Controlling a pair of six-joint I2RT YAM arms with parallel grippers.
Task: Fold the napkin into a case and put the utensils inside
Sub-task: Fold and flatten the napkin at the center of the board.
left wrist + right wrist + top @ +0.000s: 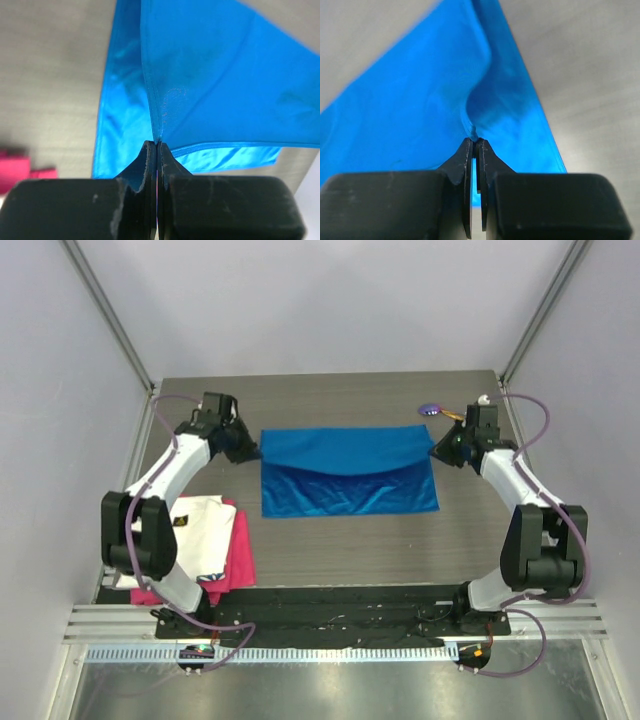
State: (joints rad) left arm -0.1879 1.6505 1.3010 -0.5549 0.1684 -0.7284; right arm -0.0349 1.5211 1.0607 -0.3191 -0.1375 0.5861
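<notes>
The bright blue napkin [348, 470] lies spread in the middle of the table, its far edge lifted and sagging toward the near half. My left gripper [254, 452] is shut on the napkin's far left corner [156, 136]. At the far right corner [474, 133], my right gripper [436, 451] is shut on the cloth as well. Both corners hang well above the table. The utensils rest at the far right of the table: one with a round purple head [430, 409] and an orange-yellow one [452, 416] beside it.
A white cloth [205, 530] lies on a pink cloth [238, 552] at the near left of the table, by the left arm's base. A pink edge [20, 167] shows in the left wrist view. Grey walls enclose the table.
</notes>
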